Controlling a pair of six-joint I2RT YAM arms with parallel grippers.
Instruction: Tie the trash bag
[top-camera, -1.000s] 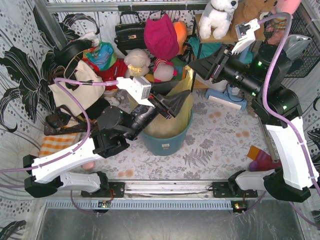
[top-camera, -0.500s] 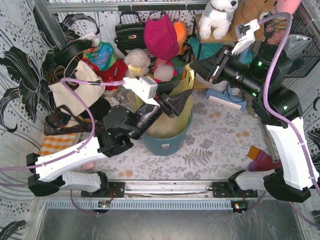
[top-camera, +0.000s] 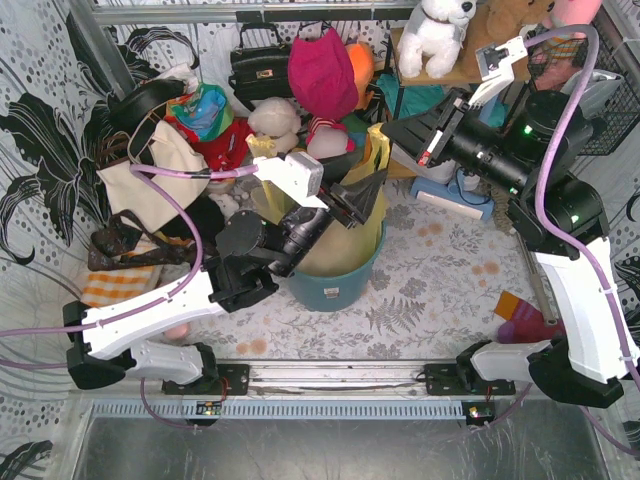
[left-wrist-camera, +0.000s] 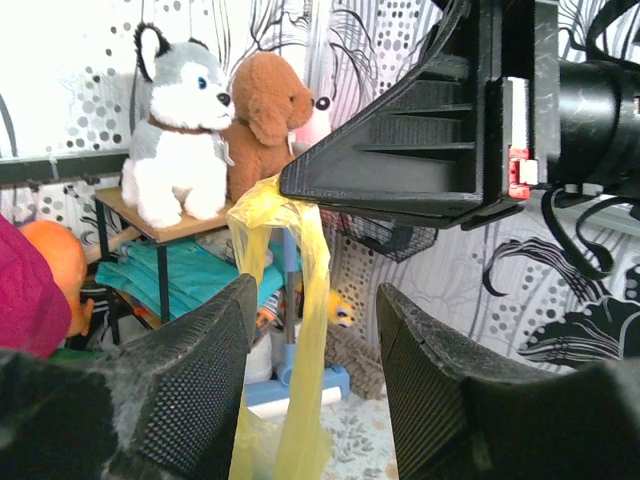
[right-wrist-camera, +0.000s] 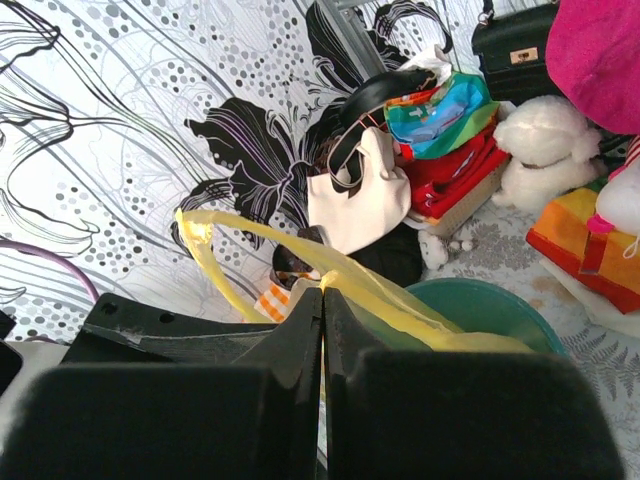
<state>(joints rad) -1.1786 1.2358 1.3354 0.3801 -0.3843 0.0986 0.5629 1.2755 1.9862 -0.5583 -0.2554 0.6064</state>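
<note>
The trash bag (top-camera: 372, 228) is thin yellow plastic lining a round teal bin (top-camera: 335, 283). A strip of its rim is pulled up and back. My right gripper (top-camera: 386, 129) is shut on the top of that strip; in the right wrist view the jaws (right-wrist-camera: 322, 300) meet with the yellow film (right-wrist-camera: 400, 298) pinched between them. My left gripper (top-camera: 372, 190) stands open over the bin. In the left wrist view the taut strip (left-wrist-camera: 300, 330) hangs between its two fingers (left-wrist-camera: 200, 370), nearer the left one, up to the right gripper's tip (left-wrist-camera: 290, 185).
A cream tote bag (top-camera: 150, 185) with black straps lies left of the bin. Plush toys (top-camera: 275, 125), a magenta hat (top-camera: 322, 72) and a black handbag (top-camera: 258, 68) crowd the back. A small shelf with toys (top-camera: 440, 35) stands back right. Patterned walls enclose the table.
My right gripper has closed onto the raised yellow strip. The left arm has moved right and forward, bringing its open fingers around the strip.
</note>
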